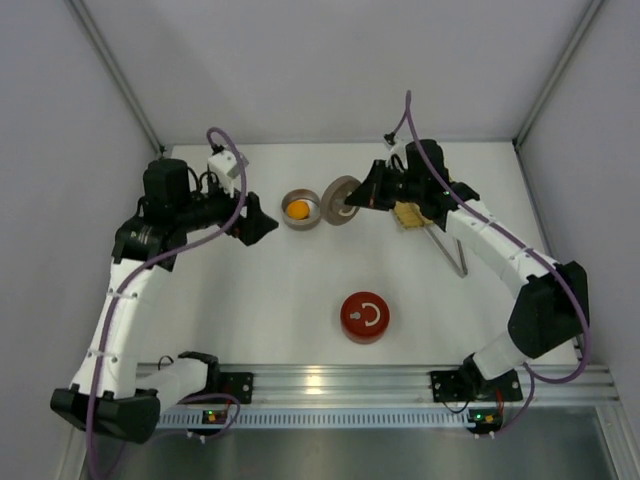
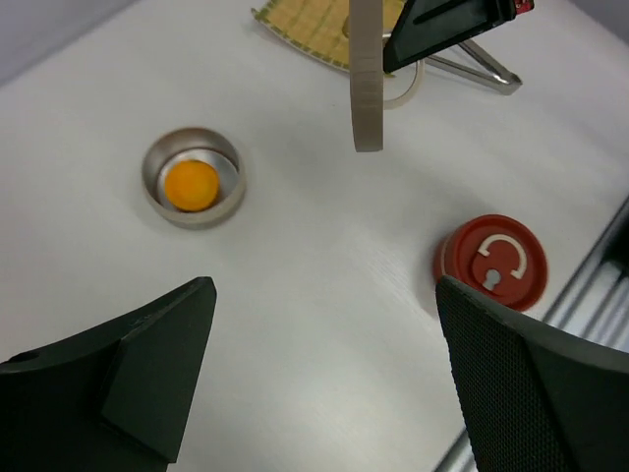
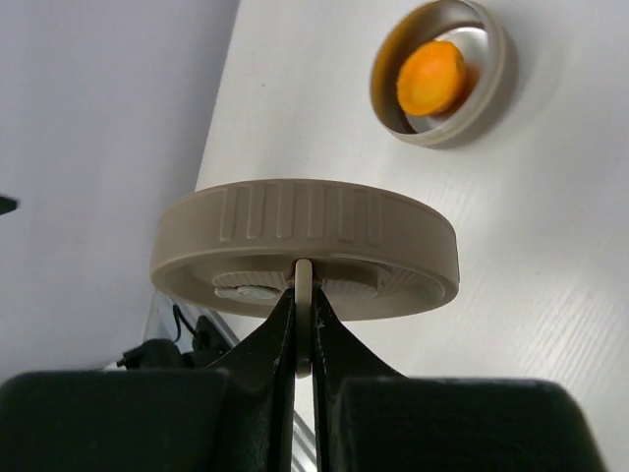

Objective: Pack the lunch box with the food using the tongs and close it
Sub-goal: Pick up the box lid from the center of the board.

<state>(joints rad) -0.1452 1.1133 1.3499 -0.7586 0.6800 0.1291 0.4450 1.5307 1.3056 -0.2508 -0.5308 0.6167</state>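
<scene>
The lunch box is a small round metal tin on the table, with the orange round food piece inside. My left gripper hangs open just left of it, holding nothing. In the left wrist view the tin lies ahead of the wide-apart fingers. My right gripper is shut on the thin loop handle of the beige ribbed lid. It holds the lid on edge just right of the tin. The silvery tongs lie on the table to the right.
A yellow bamboo mat lies under the right arm beside the tongs. A red round cap with a white mark sits near the front middle. White walls close in the table on the left, back and right.
</scene>
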